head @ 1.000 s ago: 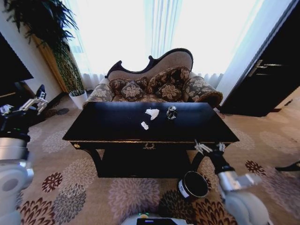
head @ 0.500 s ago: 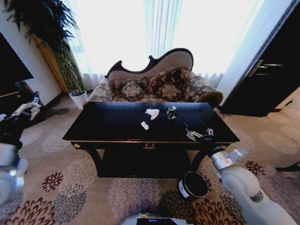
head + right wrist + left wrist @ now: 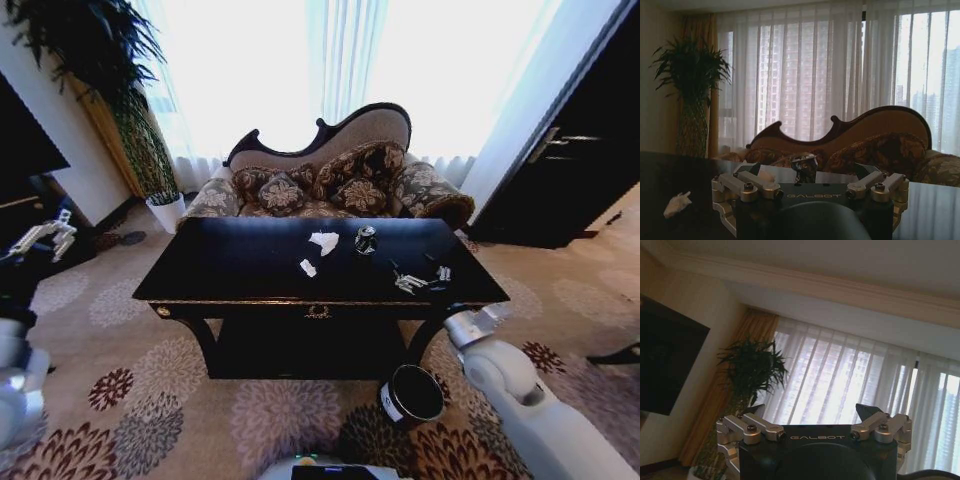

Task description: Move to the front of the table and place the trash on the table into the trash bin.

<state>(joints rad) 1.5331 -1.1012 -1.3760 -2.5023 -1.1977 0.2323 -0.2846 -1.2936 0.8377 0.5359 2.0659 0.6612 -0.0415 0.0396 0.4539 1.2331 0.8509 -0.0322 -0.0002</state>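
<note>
The glossy black table stands right in front of me. Its trash lies near the back middle: two crumpled white paper scraps and a crushed shiny can. My right gripper hovers open over the table's right part, short of the can and to its right. In the right wrist view the can sits straight ahead between the open fingers, with one scrap off to the side. The dark trash bin stands on the carpet below the table's right front corner. My left gripper is raised far left, open.
A patterned sofa stands just behind the table. A potted plant is at the back left, a dark door at the right. Patterned carpet surrounds the table. The right forearm passes close by the bin.
My right gripper has moved from the table's front right edge and reached forward over the tabletop toward the can. The left gripper has drifted a little farther left.
</note>
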